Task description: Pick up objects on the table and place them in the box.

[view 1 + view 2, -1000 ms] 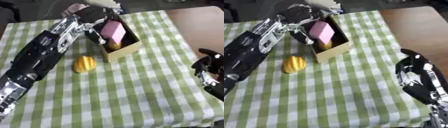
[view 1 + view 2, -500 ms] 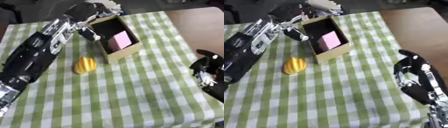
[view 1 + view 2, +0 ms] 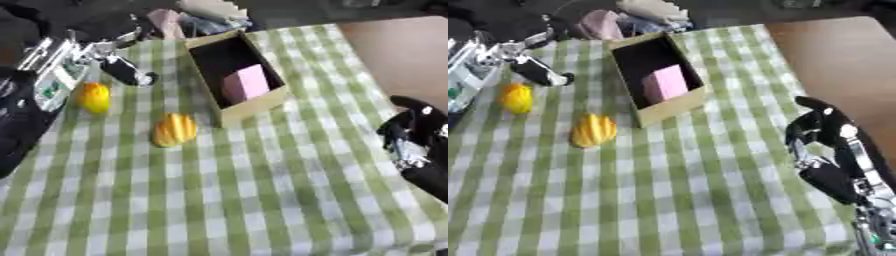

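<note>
An open cardboard box (image 3: 259, 103) stands on the green checked cloth at the upper middle, with a pink block (image 3: 247, 84) lying inside it. A ridged yellow-orange bread roll (image 3: 175, 130) lies on the cloth left of the box's near corner. A smaller round yellow fruit (image 3: 94, 97) lies further left. My left hand (image 3: 125, 71) hovers left of the box, above the round fruit, with its fingers straight and nothing in it. My right hand (image 3: 826, 134) hovers at the right edge, its fingers relaxed and empty.
Bundled cloth and dark clutter (image 3: 188, 20) lie beyond the table's far edge, behind the box. Bare brown table top (image 3: 842, 55) shows right of the cloth. My left arm (image 3: 35, 95) covers the cloth's left edge.
The left hand let the pink block go into the box and drew back to the left. The view has shifted, and the round yellow fruit is now on the cloth at the left.
</note>
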